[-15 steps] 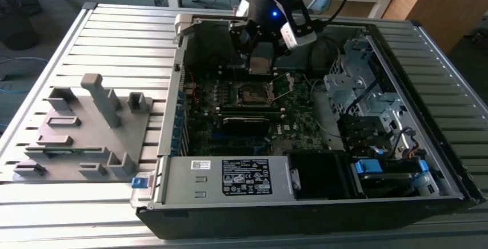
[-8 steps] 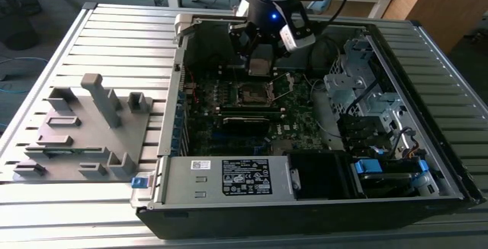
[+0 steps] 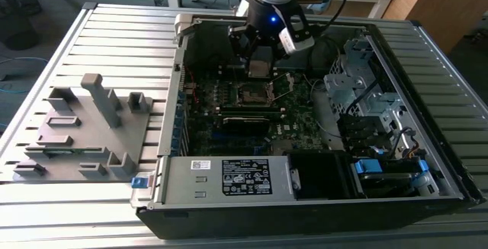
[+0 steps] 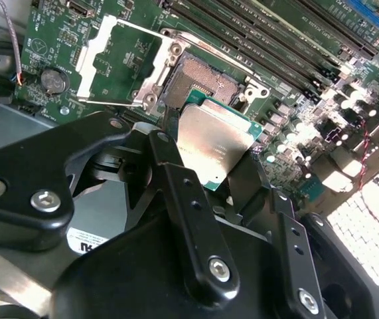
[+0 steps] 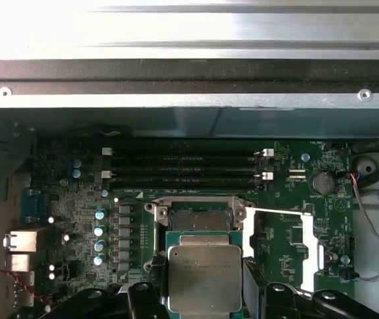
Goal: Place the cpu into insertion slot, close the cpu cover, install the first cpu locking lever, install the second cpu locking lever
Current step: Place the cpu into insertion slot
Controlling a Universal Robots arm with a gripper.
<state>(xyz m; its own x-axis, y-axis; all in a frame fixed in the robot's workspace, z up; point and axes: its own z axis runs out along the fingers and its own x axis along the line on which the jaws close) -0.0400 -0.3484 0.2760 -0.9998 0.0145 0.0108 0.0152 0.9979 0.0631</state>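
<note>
Over the middle of the motherboard (image 5: 63,199), inside the open computer case (image 3: 320,217), the gripper (image 3: 260,69) is pinching the cpu (image 4: 212,139) by two opposite edges. There's one black finger on each side, and the silver top faces up. So the hand is clamped on the chip, not spread.

The chip hangs close above the insertion slot (image 4: 202,80), off toward one of its edges, and it's not seated. In both wrist views you can see the dark socket sitting bare with nothing in it. The cpu cover (image 5: 308,242) is flipped open and lies off one side edge of the socket. The memory sticks (image 5: 182,169) run along a neighbouring edge. So as things stand, none of the steps is done: chip in the air, cover up.

On handling, my take is that this thing is light as anything and totally stiff, so weight isn't the worry. The metal lid looks smooth and probably a bit slippery. I'd bet the delicate parts are the underside contacts and the socket's own pins. That makes the edge grip the right one: hold the thin sides of the green rim and keep off the flat faces. The risk I'd watch for is the chip tilting in the fingers and landing crooked on the socket.
</note>
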